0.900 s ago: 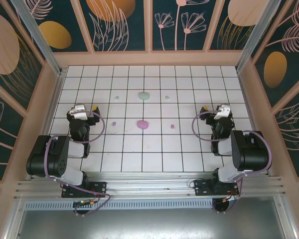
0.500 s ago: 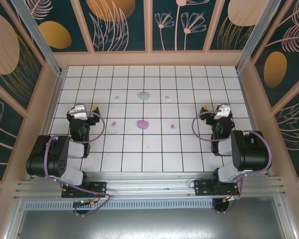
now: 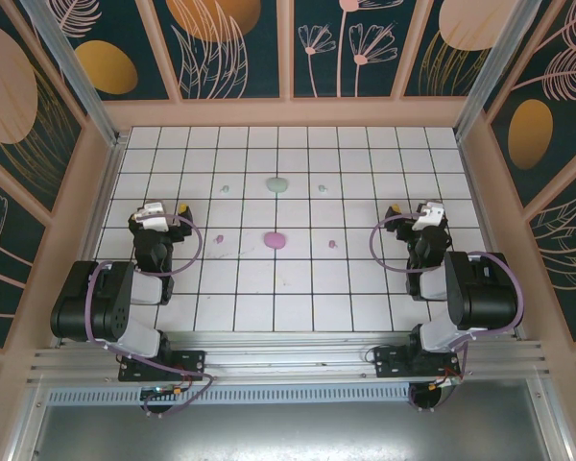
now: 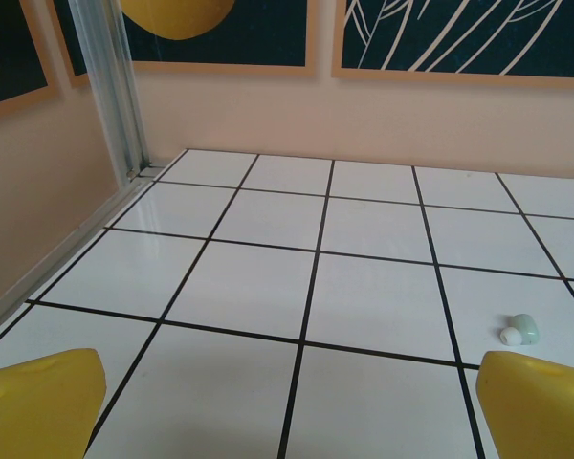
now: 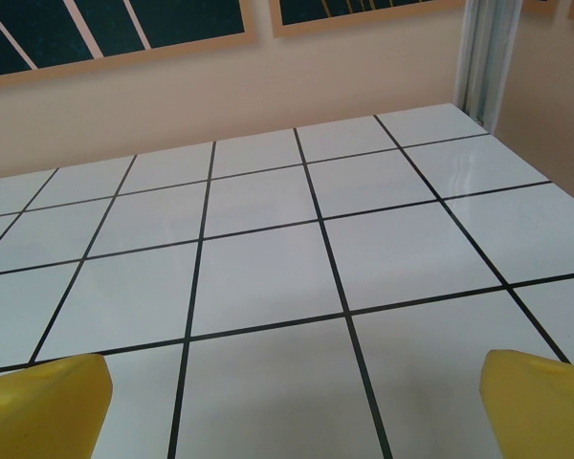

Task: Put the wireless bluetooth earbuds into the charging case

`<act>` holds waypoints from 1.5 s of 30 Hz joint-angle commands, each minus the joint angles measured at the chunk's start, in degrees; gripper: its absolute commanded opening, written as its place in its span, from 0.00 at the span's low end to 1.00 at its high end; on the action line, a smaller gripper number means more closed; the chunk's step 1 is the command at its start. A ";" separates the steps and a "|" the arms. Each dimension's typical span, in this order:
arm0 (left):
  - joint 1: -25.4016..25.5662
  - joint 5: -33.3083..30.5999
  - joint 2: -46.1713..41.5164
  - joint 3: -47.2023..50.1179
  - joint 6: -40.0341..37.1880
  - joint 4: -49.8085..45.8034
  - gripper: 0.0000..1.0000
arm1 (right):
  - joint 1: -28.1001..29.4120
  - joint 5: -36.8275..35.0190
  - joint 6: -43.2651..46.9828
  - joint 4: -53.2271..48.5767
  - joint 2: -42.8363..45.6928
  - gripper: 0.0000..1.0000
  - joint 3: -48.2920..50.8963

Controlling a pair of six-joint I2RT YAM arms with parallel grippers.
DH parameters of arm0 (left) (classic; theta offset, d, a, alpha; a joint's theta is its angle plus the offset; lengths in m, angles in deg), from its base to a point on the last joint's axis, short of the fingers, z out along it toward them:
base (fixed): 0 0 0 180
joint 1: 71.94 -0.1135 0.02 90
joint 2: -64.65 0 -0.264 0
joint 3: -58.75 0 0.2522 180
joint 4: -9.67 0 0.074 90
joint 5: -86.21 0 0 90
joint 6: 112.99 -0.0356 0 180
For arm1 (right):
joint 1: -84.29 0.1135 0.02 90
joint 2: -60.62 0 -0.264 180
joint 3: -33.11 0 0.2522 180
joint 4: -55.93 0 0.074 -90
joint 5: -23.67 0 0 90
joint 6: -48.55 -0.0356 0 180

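The left arm (image 3: 96, 303) and the right arm (image 3: 480, 288) look alike: bulky, rounded black joint housings joined by pale grey-white links. A thin purple cable (image 3: 200, 248) loops off each forearm. A small white block (image 3: 154, 211) caps each wrist. The fingers (image 4: 40, 402) are smooth, bright yellow, with rounded corners. Black plates (image 3: 168, 363) sit under both bases.

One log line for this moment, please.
left gripper open, empty | right gripper open, empty | four earbuds loose on tiles | pink case, mint case untouched
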 commanded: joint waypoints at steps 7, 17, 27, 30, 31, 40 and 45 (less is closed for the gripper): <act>-0.42 0.93 0.08 -0.52 0.49 0.85 0.99 | 0.08 0.11 0.49 0.98 -0.30 0.99 -0.65; -0.42 0.93 0.05 -0.52 0.49 0.85 0.98 | 0.07 0.11 0.48 0.94 -0.28 0.99 -0.69; -0.42 1.28 -5.21 -2.75 0.64 -7.53 0.98 | 0.17 4.86 2.34 -7.38 3.59 0.99 -3.32; -0.42 -2.08 -9.95 -9.52 1.27 -25.64 0.98 | 0.38 4.07 0.01 -22.85 9.10 0.99 -8.99; -0.42 -2.76 -10.90 -11.32 0.86 -30.27 0.98 | 0.46 4.11 -1.08 -27.78 10.51 0.99 -11.23; -0.46 3.58 -17.01 -19.93 7.13 -58.52 0.96 | 8.54 11.05 -6.20 -56.15 11.51 0.93 -27.51; -0.26 20.16 -19.98 -19.20 12.85 -65.61 0.82 | 21.65 12.07 0.53 -58.67 10.33 0.91 -29.15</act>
